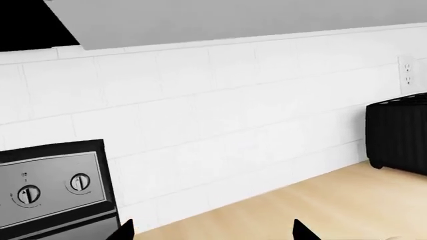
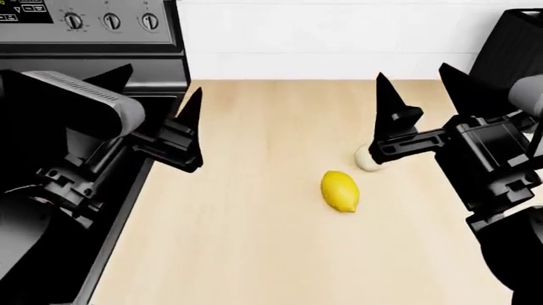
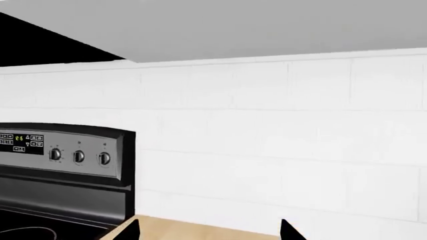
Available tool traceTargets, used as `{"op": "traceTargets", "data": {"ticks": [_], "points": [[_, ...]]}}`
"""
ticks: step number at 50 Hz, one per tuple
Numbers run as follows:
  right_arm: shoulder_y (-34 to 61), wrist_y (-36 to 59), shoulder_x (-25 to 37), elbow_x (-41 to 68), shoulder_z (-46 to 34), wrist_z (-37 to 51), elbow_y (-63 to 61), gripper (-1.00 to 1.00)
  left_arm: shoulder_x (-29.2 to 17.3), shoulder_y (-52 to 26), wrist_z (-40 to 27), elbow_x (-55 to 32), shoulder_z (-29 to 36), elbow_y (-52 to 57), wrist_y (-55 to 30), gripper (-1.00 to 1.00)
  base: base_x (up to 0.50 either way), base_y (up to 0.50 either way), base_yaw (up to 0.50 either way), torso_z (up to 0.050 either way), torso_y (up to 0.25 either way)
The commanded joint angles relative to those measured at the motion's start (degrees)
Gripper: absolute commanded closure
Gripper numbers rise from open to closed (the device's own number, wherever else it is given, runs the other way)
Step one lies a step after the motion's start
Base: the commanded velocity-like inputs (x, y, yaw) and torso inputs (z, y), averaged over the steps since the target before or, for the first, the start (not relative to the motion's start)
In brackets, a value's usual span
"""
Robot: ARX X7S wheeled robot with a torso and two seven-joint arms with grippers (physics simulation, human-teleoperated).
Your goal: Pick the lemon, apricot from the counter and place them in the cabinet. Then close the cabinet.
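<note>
1. We're looking down over the broad light beige wood-grain counter (image 2: 254, 241), and there's the small bright yellow oval lemon (image 2: 339, 190) lying near the middle of it, nothing touching it.
2. Its long axis runs roughly from the white tiled back wall (image 2: 339, 38) towards us, tilted a little, with the pointed tip at the near end.
3. Just beyond it, towards our right, sits the small pale beige-cream apricot (image 2: 367, 159), near the lemon but apart from it. It's partly hidden behind a black fingertip, so we cannot tell which way its stem dimple faces.
4. Our right gripper (image 2: 424, 95) hovers above the counter with its two pointed black fingers spread wide, pinching nothing.
5. Our left gripper (image 2: 152, 98) hangs over the seam between the counter and the black stovetop (image 2: 127, 190), fingers likewise spread and empty.
6. At the back left we see the stove's steel control panel with round knobs (image 2: 110, 22).
7. At the back right corner stands a dark ribbed black appliance (image 2: 513, 47).
8. The left wrist view shows that appliance (image 1: 397, 137) on the counter below a wall outlet (image 1: 407, 72).
</note>
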Motion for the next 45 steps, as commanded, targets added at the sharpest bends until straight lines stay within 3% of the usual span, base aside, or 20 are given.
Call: {"op": "traceTargets", "data": {"ticks": [1, 11, 25, 34, 45], "points": [[2.16, 3.63, 0.32, 2.63, 3.82, 1.11, 0.54, -1.0, -1.13, -2.21, -1.32, -0.84, 2.58, 1.74, -3.36, -1.0, 0.05, -0.5, 0.0, 0.0, 0.0], [5.41, 8.49, 2.85, 4.75, 3.01, 1.85, -0.65, -1.0, -0.99, -7.72, -2.41, -5.12, 1.49, 1.26, -11.79, -1.0, 0.02, -0.16, 0.0, 0.0, 0.0], [13.02, 15.99, 4.9, 8.2, -0.11, 2.94, 0.77, -1.0, -1.05, -11.71, -0.86, -7.26, -1.11, -1.8, -11.46, -1.0, 0.11, 0.0, 0.0, 0.0, 0.0], [14.4, 16.73, 5.63, 8.84, -0.24, 3.41, 1.46, -1.0, -1.34, -11.84, -0.98, -7.87, -1.43, -0.95, -10.91, -1.0, 0.05, 0.0, 0.0, 0.043, 0.0], [14.99, 18.43, 5.37, 11.22, 0.93, 4.11, 0.72, -1.0, -1.25, -11.2, -1.69, -9.58, -1.63, 0.12, -12.35, -1.0, 0.21, -0.08, 0.0, 0.0, 0.0]]}}
